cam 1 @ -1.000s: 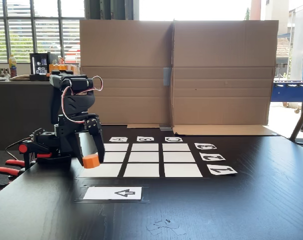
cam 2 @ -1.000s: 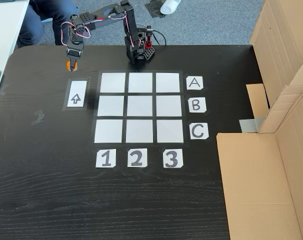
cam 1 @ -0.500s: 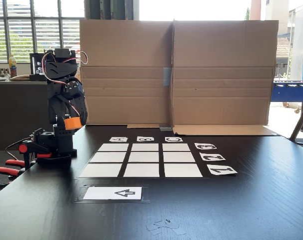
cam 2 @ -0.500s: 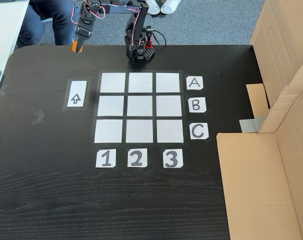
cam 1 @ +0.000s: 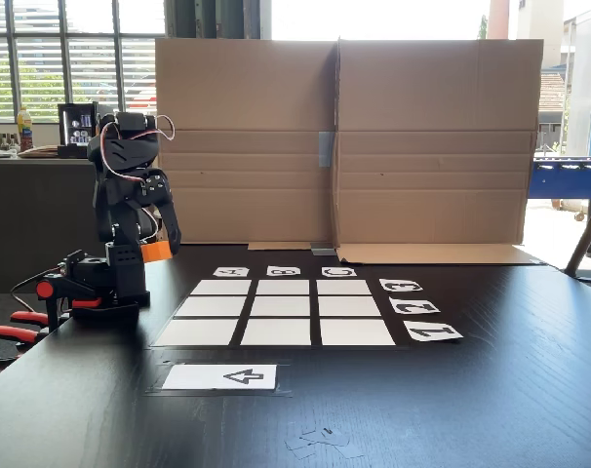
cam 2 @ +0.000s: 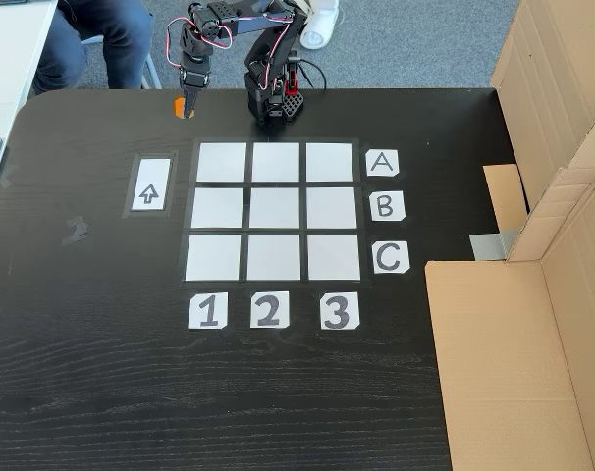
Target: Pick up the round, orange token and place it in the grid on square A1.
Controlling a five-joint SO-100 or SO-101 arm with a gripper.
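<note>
The orange token (cam 1: 156, 251) (cam 2: 181, 105) hangs above the table with my gripper (cam 1: 160, 247) (cam 2: 187, 104) shut on it, fingers pointing down. In the top-down fixed view it is close to the table's far edge, just left of the arm's base (cam 2: 275, 101). The grid (cam 1: 284, 308) (cam 2: 274, 211) of white cells lies flat on the black table. Square A1 (cam 1: 198, 332) (cam 2: 222, 162) is the grid's top-left cell in the top-down fixed view, a little below and right of the token, and it is bare.
A white card with a black arrow (cam 1: 220, 376) (cam 2: 150, 184) lies beside the grid's column 1. Cardboard walls (cam 1: 344, 146) (cam 2: 563, 196) stand beyond the A B C labels. Red clamps (cam 1: 13, 331) hold the base at the table edge. A person's legs (cam 2: 91, 39) are behind the table.
The gripper, with the token in it, rose from low beside the arrow card, folded back toward the base, then swung right in the top-down view, nearer the grid's A1 corner.
</note>
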